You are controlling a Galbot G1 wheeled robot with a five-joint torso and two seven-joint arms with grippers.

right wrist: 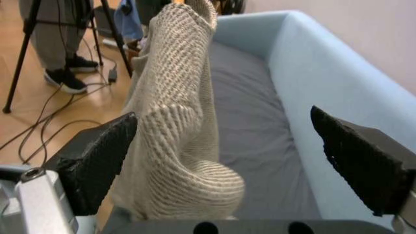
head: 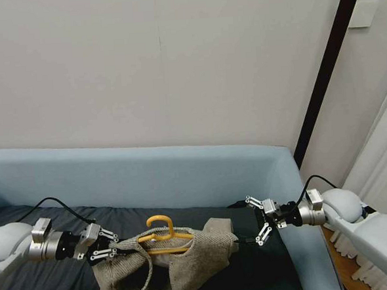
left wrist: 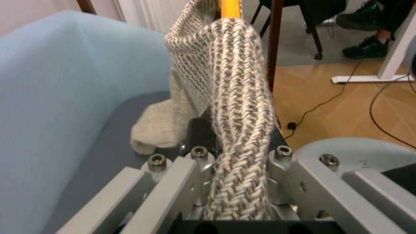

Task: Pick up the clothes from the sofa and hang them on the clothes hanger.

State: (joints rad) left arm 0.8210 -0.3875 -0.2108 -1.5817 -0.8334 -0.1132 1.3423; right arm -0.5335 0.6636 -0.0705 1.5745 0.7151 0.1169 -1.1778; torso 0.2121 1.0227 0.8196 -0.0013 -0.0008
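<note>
Head view, lower half of frame: pale blue sofa point(head: 149, 177) with a dark grey seat point(head: 119, 215). A grey-and-cream knit sweater point(head: 191, 267) is draped over a yellow hanger point(head: 161, 237) at lower centre. Its shoulders are stretched between the two arms and its body hangs toward the bottom edge. The hanger's hook stands up above the neckline. The left gripper point(head: 108, 250), lower left, has its fingers pressed together on the sweater's shoulder end. The left wrist view shows the knit clamped tight between the metal fingers point(left wrist: 162, 180), with a bit of yellow hanger beyond. The right gripper point(head: 254, 220), right of centre, has its fingers spread wide, just beside the sweater's other shoulder. In the right wrist view the black pads point(right wrist: 97, 161) stand well apart with the knit bulging between them, nearer one pad; I cannot tell whether they touch. A plain white wall point(head: 162, 61) rises above the sofa, and a dark pole point(head: 323, 68) slants at upper right.
</note>
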